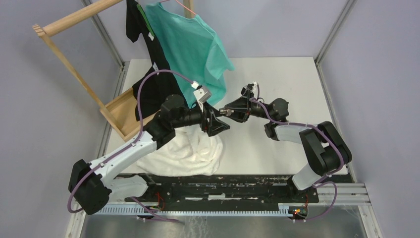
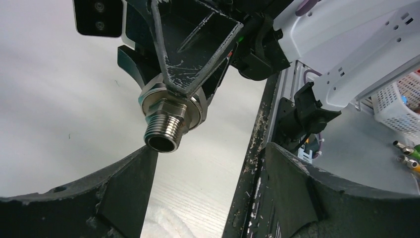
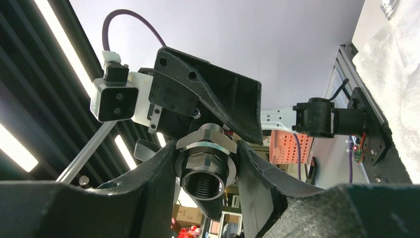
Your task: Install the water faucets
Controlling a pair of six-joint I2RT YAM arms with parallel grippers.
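Note:
A silver threaded metal fitting (image 3: pixel 205 168), part of the water faucets, is clamped between the fingers of my right gripper (image 3: pixel 207 166), its hex flange showing above them. In the left wrist view that fitting (image 2: pixel 168 116) hangs with its male thread pointing down, just over the tip of my left gripper's left finger (image 2: pixel 129 183). My left gripper (image 2: pixel 210 173) stands open below it, with nothing between its fingers. From above, the two grippers meet nose to nose over the table's middle: left gripper (image 1: pixel 222 124), right gripper (image 1: pixel 225 111).
A crumpled white towel (image 1: pixel 188 151) lies under the left arm. A wooden rack (image 1: pixel 74 64) at the back left carries a teal shirt (image 1: pixel 193 44) and a black shirt (image 1: pixel 148 84). A white basket (image 2: pixel 401 104) sits off the table's near edge.

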